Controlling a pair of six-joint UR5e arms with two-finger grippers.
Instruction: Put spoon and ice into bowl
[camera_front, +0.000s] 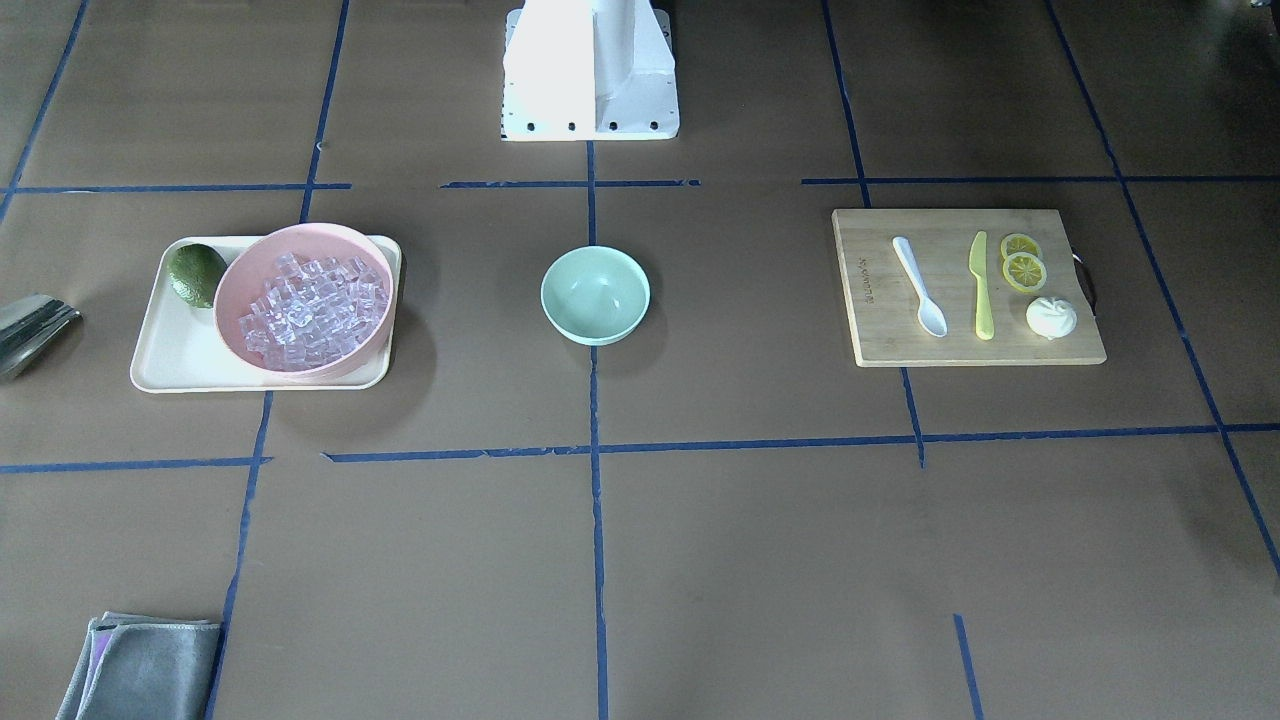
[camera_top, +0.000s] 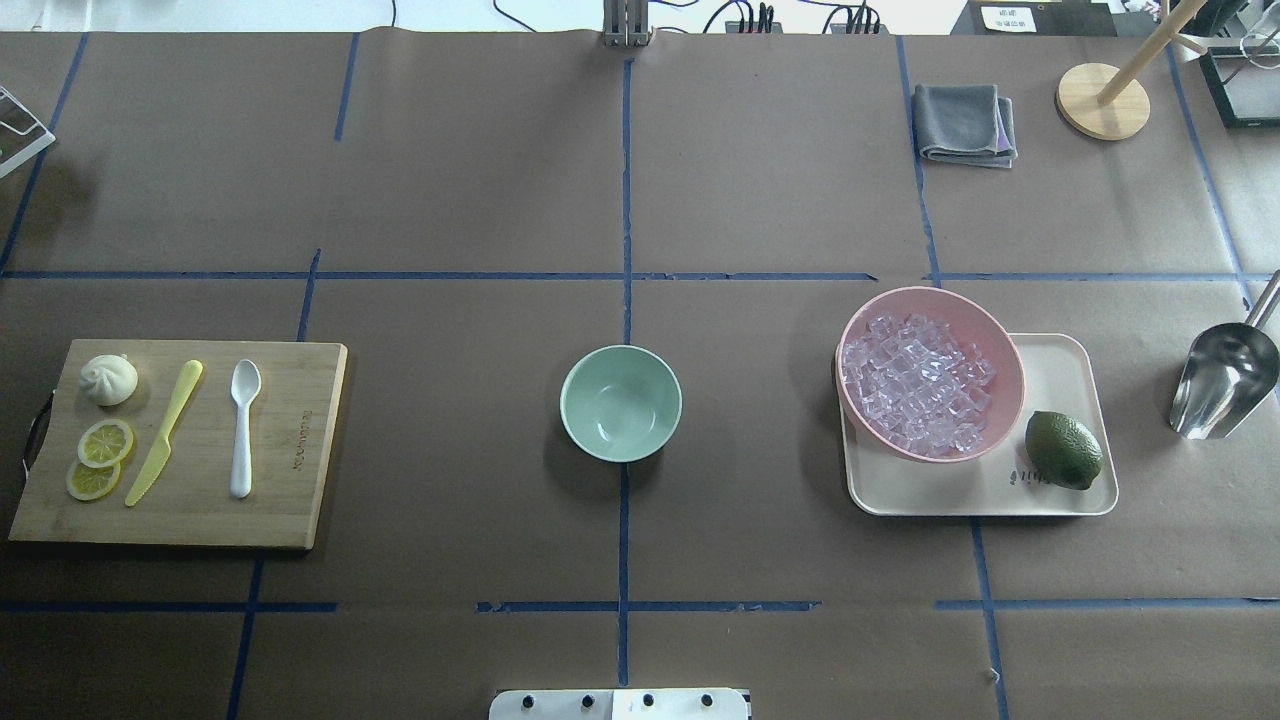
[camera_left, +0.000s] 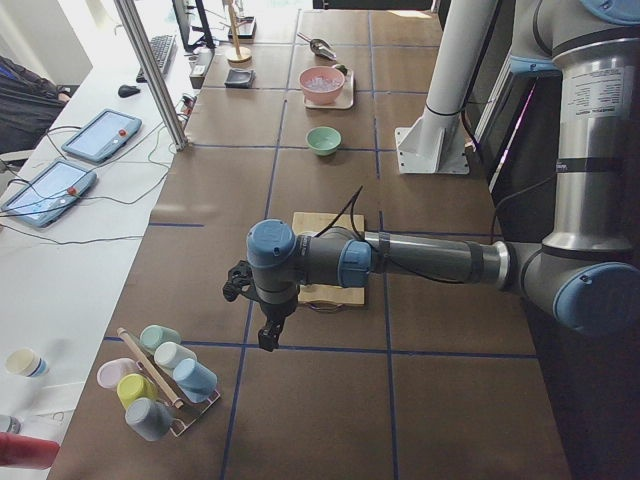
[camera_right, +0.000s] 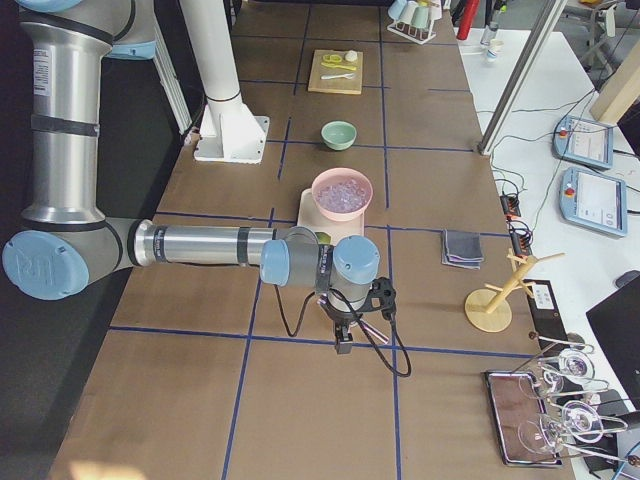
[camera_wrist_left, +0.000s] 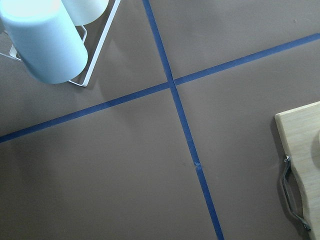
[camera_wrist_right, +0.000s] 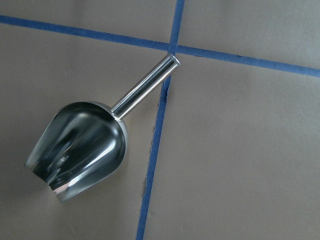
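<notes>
The mint-green bowl (camera_top: 620, 402) is seen upright and empty at the middle of the table, on a blue tape line. Well apart from the bowl, on the robot's left, a bamboo cutting board (camera_top: 300, 450) is laid flat, and the white spoon (camera_top: 241, 435) is found on it, scoop pointing away from the robot. On the spoon's far side from the bowl, a yellow-green plastic knife (camera_top: 165, 430), two lemon slices (camera_top: 100, 455) and a white bun (camera_top: 108, 380) are set out on the same board.

Well apart from the bowl on the robot's right, the ice (camera_top: 920, 395) is heaped inside a pink bowl (camera_top: 1005, 350), which is placed on a cream tray (camera_top: 1060, 360) with a lime (camera_top: 1063, 450) beside it. Further from the bowl, past the tray, a metal scoop (camera_top: 1225, 385) is lying on the table.

The left gripper (camera_left: 268, 335) is held above the table beyond the cutting board, far from the bowl; whether its fingers are spread cannot be told. The right gripper (camera_right: 343, 340) is held beyond the tray, and its state cannot be told either.
</notes>
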